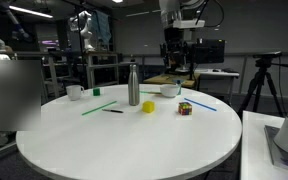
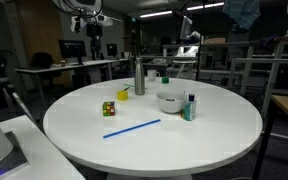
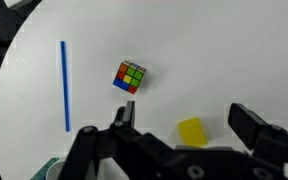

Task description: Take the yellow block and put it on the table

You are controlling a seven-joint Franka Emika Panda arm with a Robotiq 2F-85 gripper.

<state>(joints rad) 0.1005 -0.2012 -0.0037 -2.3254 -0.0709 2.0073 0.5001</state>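
The yellow block (image 1: 148,106) rests on the round white table (image 1: 104,140), between the steel bottle (image 1: 134,85) and the multicoloured cube (image 1: 185,108). It also shows in an exterior view (image 2: 123,94), to the front left of the bottle. In the wrist view the yellow block (image 3: 192,131) lies on the table (image 3: 214,50) between my two spread fingers. My gripper (image 3: 184,110) is open, empty and well above the block. The gripper (image 1: 176,60) hangs high over the table.
A white bowl (image 2: 170,101) and a small teal bottle (image 2: 190,107) stand near the steel bottle (image 2: 140,75). A blue straw (image 3: 65,85) lies beside the cube (image 3: 130,77). A green straw (image 1: 96,107), a black pen (image 1: 112,111) and a white cup (image 1: 74,92) lie further off.
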